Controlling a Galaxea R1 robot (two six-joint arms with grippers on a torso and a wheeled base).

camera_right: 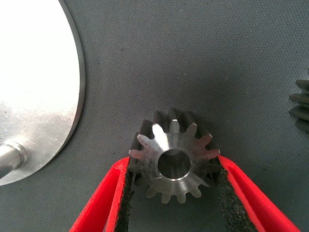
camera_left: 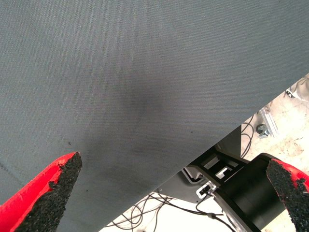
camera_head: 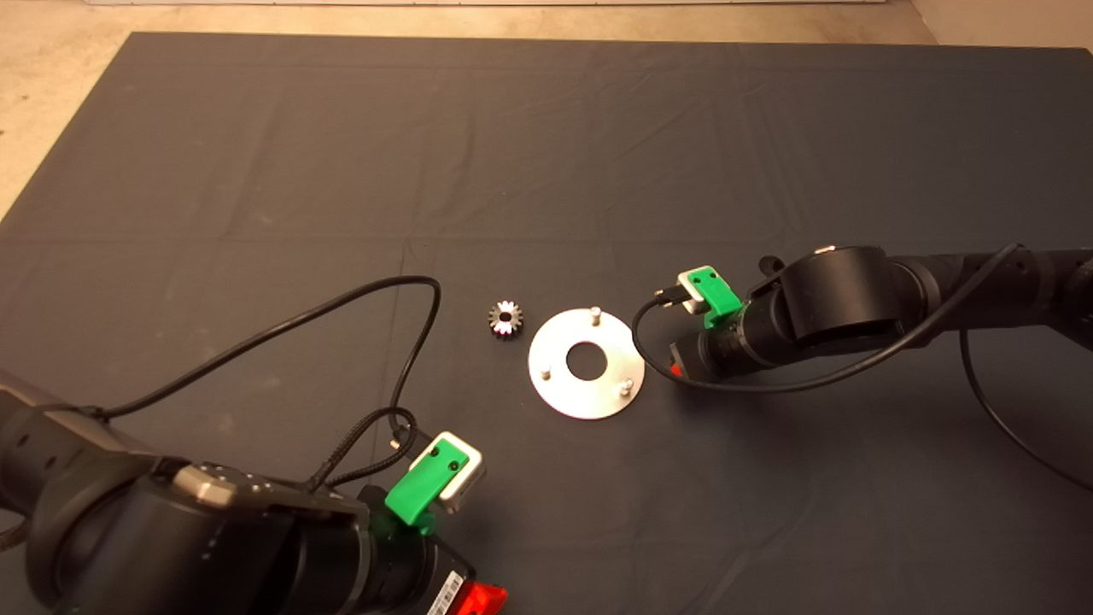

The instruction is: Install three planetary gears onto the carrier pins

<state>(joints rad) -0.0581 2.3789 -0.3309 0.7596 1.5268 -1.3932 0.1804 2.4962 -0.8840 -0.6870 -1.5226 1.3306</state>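
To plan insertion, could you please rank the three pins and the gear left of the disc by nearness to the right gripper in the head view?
1. Lower-right pin, at the disc edge.
2. Top pin, far edge.
3. Left pin, left edge.
4. Gear, on the mat beyond the disc.

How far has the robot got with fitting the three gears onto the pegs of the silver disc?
Nothing is fitted yet: all three pegs on the silver disc stand bare. In hand: the right pincer grips one gear beside the disc. One gear lies on the mat left of the disc, and the edge of another gear shows in the right wrist view. The left pincer waits open at the mat's near edge. All three gears remain to be fitted.
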